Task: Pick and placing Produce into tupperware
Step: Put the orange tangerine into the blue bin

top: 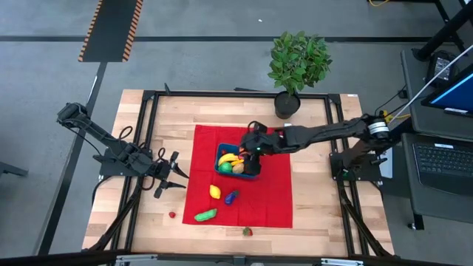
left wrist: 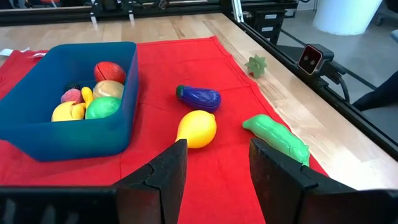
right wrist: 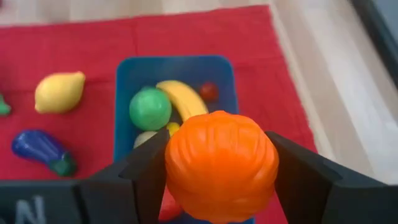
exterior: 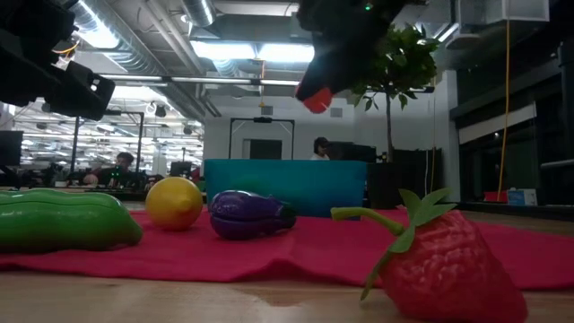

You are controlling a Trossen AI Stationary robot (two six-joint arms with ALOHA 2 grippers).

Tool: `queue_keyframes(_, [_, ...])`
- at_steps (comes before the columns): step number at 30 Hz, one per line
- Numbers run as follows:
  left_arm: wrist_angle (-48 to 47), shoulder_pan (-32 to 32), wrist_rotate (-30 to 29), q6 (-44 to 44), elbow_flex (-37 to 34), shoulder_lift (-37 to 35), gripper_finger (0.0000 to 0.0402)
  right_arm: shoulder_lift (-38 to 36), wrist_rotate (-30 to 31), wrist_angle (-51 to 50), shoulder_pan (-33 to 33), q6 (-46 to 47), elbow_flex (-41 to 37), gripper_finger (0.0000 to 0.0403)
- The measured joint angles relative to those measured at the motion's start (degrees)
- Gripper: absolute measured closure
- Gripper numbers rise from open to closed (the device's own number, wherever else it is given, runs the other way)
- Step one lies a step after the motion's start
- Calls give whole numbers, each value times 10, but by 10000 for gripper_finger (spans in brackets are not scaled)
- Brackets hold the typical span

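The dark teal-blue tupperware [top: 238, 164] sits on the red cloth and holds a banana [right wrist: 180, 98], a green ball [right wrist: 150, 108] and several other pieces. My right gripper [top: 255, 144] hangs over it, shut on a ribbed orange toy fruit [right wrist: 221, 165]. A lemon [top: 215, 191], a purple eggplant [top: 231, 196] and a green pod [top: 205, 215] lie on the cloth nearer the table's near edge. A strawberry [top: 247, 231] lies at the cloth's near edge. My left gripper [top: 174, 174] waits open over the bare wood left of the cloth. My right gripper pinches the orange fruit between its two fingers [right wrist: 146, 171], one on each side of its round body [right wrist: 180, 168]. The fruit is lifted clear and hangs above the tupperware [right wrist: 174, 68]. In the low view it shows below the gripper [exterior: 316, 99], well above the container.
A potted plant [top: 297, 63] stands at the table's far edge, behind the right arm. The red cloth [top: 273, 192] covers the table's middle. A tiny red piece [top: 172, 214] lies on the wood near the left arm. A black frame runs along the table's edges.
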Motion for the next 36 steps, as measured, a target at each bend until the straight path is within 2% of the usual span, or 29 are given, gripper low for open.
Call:
queue_keyframes(3, [0, 0, 0, 0, 0, 0, 239, 30, -9, -38, -4, -10, 34, 163])
queue_keyframes(7, [0, 0, 0, 0, 0, 0, 239, 50, -25, -40, -8, -25, 52, 163])
queue_keyframes(22, [0, 0, 0, 0, 0, 0, 239, 100, -61, -27, -11, -9, 54, 163])
queue_keyframes(36, [-4, 0, 0, 0, 0, 0, 239, 143, -61, -87, -38, 12, 54, 163])
